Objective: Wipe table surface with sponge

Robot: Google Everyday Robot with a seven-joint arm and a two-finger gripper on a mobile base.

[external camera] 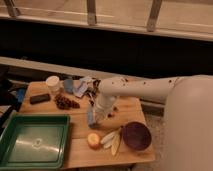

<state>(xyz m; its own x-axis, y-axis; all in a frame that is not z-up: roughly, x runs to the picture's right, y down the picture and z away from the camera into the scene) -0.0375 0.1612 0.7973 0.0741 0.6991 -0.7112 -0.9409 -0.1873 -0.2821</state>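
Note:
The light-brown wooden table surface (79, 149) fills the lower middle of the camera view. My white arm reaches in from the right. The gripper (97, 116) points down at the middle of the table. It is shut on the small blue sponge (91, 117), which is held above the wood, just right of the green tray's far corner.
A green plastic tray (35, 142) lies at the front left. A black bar (39, 98), a white cup (52, 83), pale grey-blue flat pieces (80, 88) and a dark fruit cluster (65, 102) are at the back. An orange fruit (93, 140), yellow slices (113, 141) and a dark purple bowl (136, 136) are at the front right.

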